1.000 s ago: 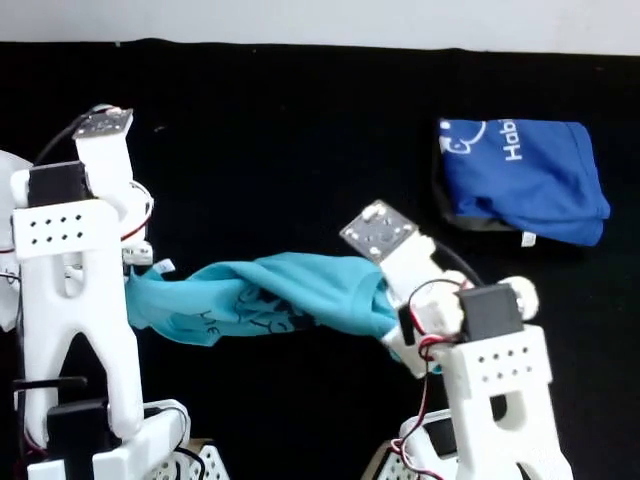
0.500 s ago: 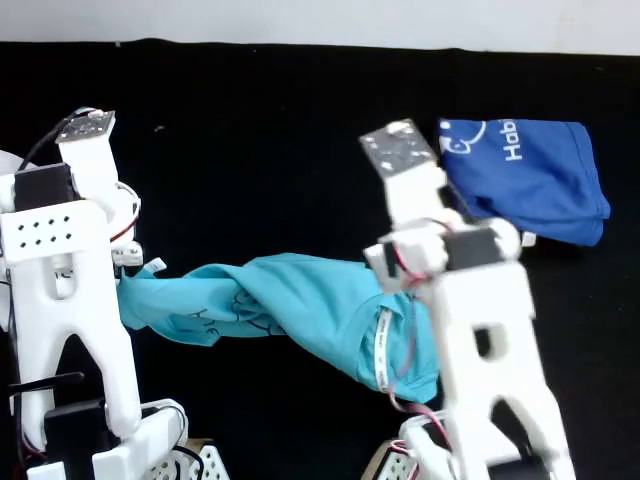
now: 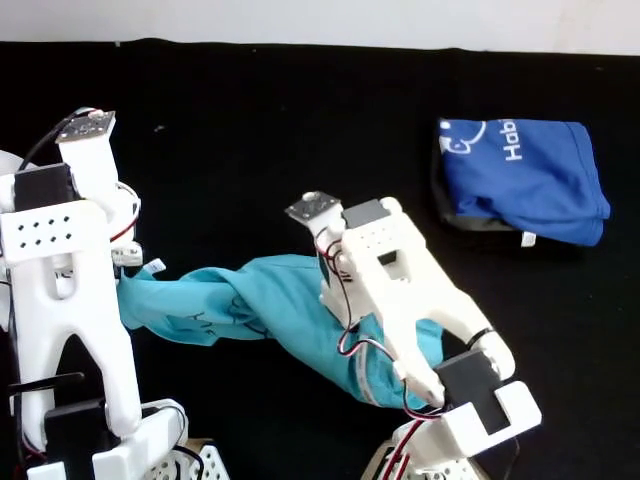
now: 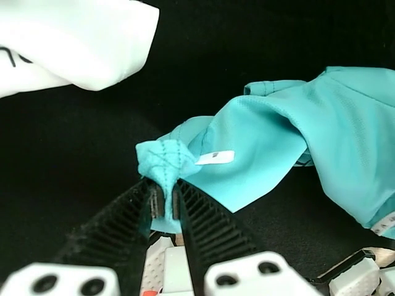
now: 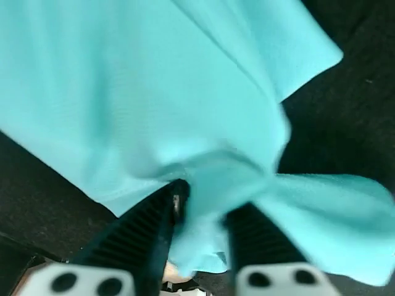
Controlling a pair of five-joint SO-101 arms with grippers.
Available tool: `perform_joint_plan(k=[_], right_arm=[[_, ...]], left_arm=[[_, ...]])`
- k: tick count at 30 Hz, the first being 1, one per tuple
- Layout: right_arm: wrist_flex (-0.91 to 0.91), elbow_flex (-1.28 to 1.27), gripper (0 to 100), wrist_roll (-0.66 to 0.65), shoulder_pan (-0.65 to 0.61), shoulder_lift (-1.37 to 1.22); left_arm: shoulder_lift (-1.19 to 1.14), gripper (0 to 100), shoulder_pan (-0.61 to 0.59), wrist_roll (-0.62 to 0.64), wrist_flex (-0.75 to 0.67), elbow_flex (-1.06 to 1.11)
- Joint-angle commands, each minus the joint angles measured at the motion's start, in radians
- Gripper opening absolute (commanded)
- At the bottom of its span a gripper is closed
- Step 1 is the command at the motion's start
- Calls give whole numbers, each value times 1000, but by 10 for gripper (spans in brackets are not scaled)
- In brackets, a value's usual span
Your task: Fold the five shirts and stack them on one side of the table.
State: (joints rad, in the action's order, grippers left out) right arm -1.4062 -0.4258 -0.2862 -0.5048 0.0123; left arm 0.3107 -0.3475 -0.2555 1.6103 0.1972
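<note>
Between my two pairs of jaws, low over the near part of the surface (image 3: pixel 300 120): the teal shirt (image 3: pixel 260 300), strung side to side.
My left jaws are pinched narrow on a bunched corner at its left end, and my right jaws hold a thick fold at its right end, cloth filling their gap. Its long axis runs from one pair to the other, twisted midway, so I judge the ends must be drawn apart. The folded blue shirt (image 3: pixel 525 180) lies well apart on my right.

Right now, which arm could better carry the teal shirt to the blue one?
Probably right: the right gripper holds the teal shirt nearer the blue shirt; the left gripper pinches the far corner.
</note>
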Motion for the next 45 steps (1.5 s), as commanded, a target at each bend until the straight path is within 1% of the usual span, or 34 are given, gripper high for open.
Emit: perform_joint_plan(k=[1,4,5,7,9,11,12,14,16,17,20,22,24,29,31,33,34,38,40,42,45], right_arm=[[-41,44,4,6,33,148],[-105,142,5,2,97,295],[-125,185,5,-18,124,334],[-151,266,5,-103,185,387],[-151,344,5,-176,262,403],[-131,429,5,-219,332,394],[-111,470,5,-224,363,384],[-90,541,5,-213,394,374],[-110,593,5,-178,387,374],[-137,608,5,-166,364,378],[-252,604,12,-160,280,400],[-323,558,46,-158,196,406],[-354,472,74,-157,124,412],[-328,136,44,-157,-45,470],[-323,28,45,-157,-91,516],[-338,8,53,-157,-97,575],[-352,12,73,-157,-96,604],[-358,45,231,-158,-51,713],[-358,76,283,-158,-19,746],[-358,113,286,-157,21,762],[-358,165,286,-95,101,760]], left_arm=[[33,8,-7,-6,-6,-5],[27,8,-7,-6,-8,-12],[27,8,-7,-6,-12,-13],[25,8,-1,-3,-14,-16],[25,8,1,0,-12,-33],[25,8,-1,0,-5,-74],[25,8,-1,0,-3,-104],[27,8,-2,0,43,-166],[27,8,-2,0,106,-228],[28,8,-2,0,130,-248],[36,8,-8,0,152,-262],[35,8,-16,-2,152,-242],[35,8,-18,-3,152,-216],[28,8,-18,-9,152,-70],[27,8,-18,-41,150,-5],[25,8,-18,-87,149,42],[25,8,-18,-103,149,56],[25,8,-18,-143,149,68],[25,8,-18,-150,149,64],[25,8,-18,-163,135,64],[25,8,-18,-163,97,68]])
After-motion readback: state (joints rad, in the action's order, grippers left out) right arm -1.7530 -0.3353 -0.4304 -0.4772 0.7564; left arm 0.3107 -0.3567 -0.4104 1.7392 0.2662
